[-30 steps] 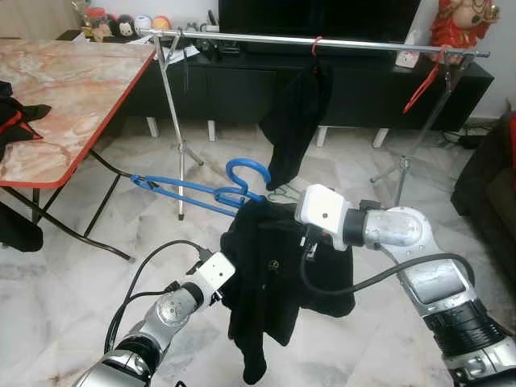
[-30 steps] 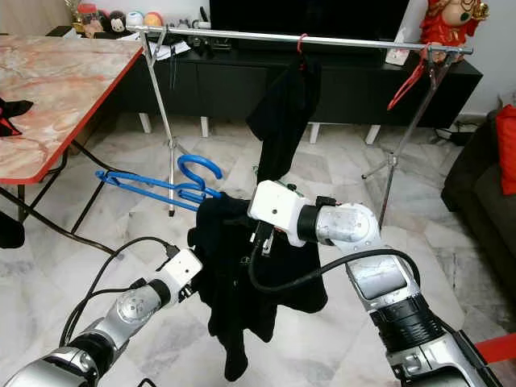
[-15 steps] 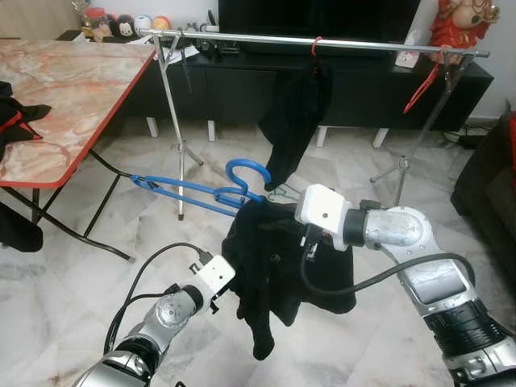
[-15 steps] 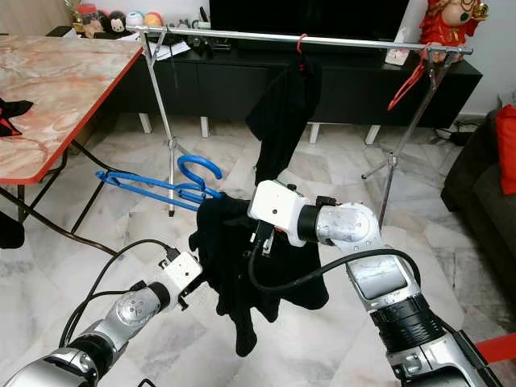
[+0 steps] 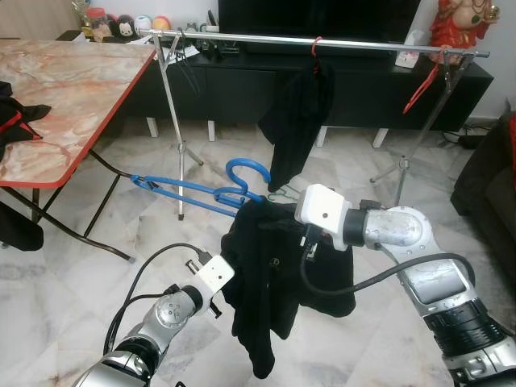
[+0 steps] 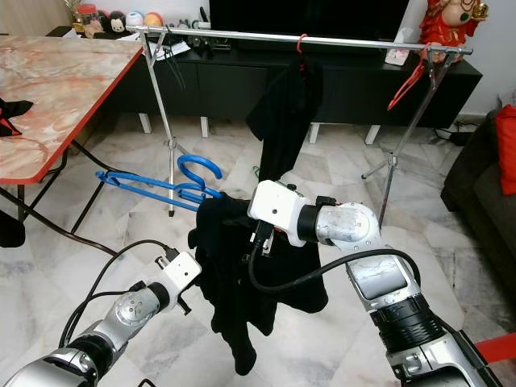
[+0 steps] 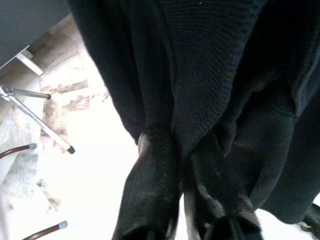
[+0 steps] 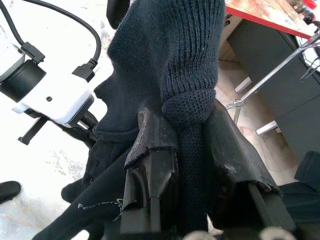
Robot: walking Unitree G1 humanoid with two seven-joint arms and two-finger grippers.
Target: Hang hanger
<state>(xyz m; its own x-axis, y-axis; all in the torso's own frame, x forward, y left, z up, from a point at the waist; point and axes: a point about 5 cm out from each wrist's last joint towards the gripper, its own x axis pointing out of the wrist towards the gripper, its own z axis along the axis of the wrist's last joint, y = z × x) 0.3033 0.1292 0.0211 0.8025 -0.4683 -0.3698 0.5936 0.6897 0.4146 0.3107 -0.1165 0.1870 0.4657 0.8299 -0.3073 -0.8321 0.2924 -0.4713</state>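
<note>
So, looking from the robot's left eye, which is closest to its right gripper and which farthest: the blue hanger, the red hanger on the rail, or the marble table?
Measured from the right gripper, shut on the black garment:
1. Blue hanger, just to its left, hook up by the garment's top.
2. Red hanger, up to the right on the rail.
3. Marble table, far left.

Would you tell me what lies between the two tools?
The black garment on the blue hanger: the left tool and right tool both pinch it, as both wrist views show.
</note>
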